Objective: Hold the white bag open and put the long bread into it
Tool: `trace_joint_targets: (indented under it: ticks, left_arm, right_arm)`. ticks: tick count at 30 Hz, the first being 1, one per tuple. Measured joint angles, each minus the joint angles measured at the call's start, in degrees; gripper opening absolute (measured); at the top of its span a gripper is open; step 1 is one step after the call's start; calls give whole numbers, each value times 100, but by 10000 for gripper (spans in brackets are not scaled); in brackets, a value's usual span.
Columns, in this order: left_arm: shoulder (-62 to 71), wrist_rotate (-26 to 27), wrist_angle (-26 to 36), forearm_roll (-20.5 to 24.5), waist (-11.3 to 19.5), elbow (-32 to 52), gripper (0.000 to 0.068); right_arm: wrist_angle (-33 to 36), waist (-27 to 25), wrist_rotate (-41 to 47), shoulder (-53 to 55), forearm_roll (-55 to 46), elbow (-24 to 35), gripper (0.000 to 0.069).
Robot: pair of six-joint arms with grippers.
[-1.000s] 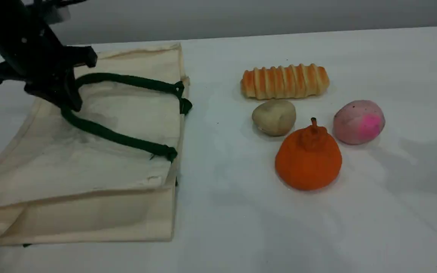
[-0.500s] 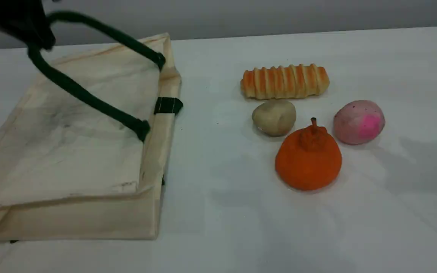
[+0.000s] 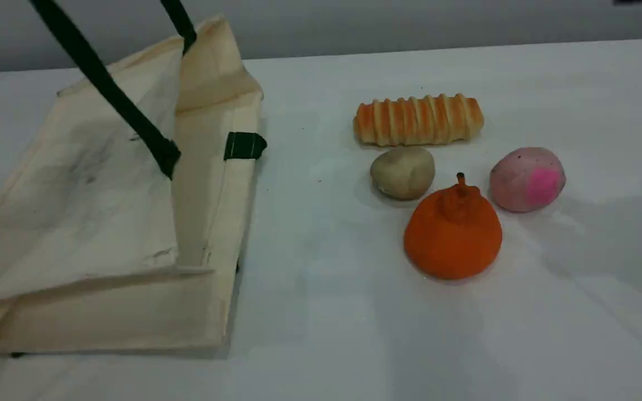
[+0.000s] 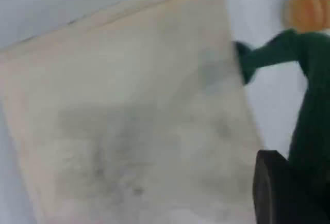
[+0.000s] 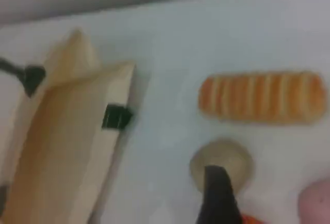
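The white bag (image 3: 92, 223) lies on the table's left with its mouth facing right. Its upper panel is pulled up by the taut green handle (image 3: 103, 89), which runs out of the scene view's top edge. My left gripper (image 4: 289, 193) is shut on that handle (image 4: 309, 95), high above the bag (image 4: 129, 121). The long bread (image 3: 418, 120), golden and ridged, lies flat at the right rear, apart from the bag. My right gripper (image 5: 219, 198) hovers open and empty above the round items, with the long bread (image 5: 263, 96) ahead of it.
A beige lump (image 3: 403, 172), an orange pear-shaped fruit (image 3: 453, 231) and a pink-spotted round item (image 3: 527, 179) sit just in front of the bread. A green strap tab (image 3: 244, 146) shows on the bag's lower rim.
My left gripper has risen out of the scene view with the handle, lifting the bag's upper panel so the mouth gapes wider. The bread and round items have not moved.
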Motion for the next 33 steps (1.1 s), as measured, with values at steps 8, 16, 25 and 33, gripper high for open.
trace_joint_targets:
  ticks: [8, 16, 25, 33]
  left_arm:
    - [-113, 81, 786, 18, -299, -654, 77]
    - [-518, 70, 979, -6, -320, -695, 77]
    - [-669, -95, 1009, 195, -320, -695, 77]
    - [-676, -84, 1078, 120, -320, -695, 77]
  right_arm:
    - [-594, 622, -313, 725, 39, -557, 431]
    - [-745, 635, -186, 1385, 31, -1185, 431]
    - [-768, 630, -181, 2549, 38, -1956, 431]
    - [-904, 630, -220, 3550, -8, -2620, 431]
